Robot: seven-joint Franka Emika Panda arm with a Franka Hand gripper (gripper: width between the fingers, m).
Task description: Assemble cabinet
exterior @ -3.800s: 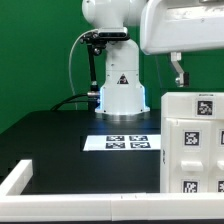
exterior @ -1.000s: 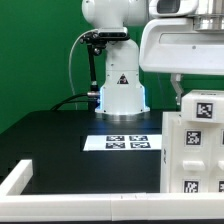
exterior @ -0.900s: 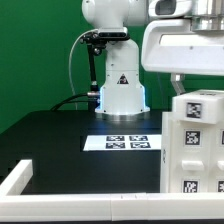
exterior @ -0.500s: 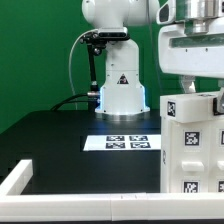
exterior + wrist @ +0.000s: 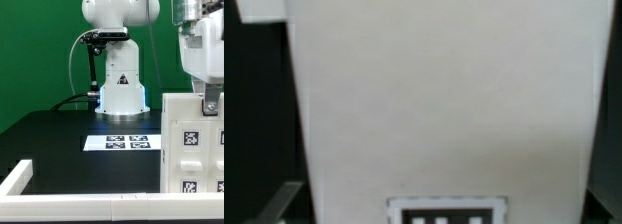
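right now the large white boxy cabinet body with square black-and-white tags [image 5: 192, 145] fills the lower right of the exterior frame, its long axis upright. directly above its top edge, in the upper right, hangs the grey two-finger gripper [image 5: 210, 103]; its fingers are closed on the top of the body.

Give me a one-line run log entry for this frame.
phase: gripper at top of cabinet body | grip state: closed on cabinet body | marker board: untouched

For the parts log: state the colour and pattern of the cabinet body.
The cabinet body is white with square black-and-white tag markers, shown best in the exterior view.
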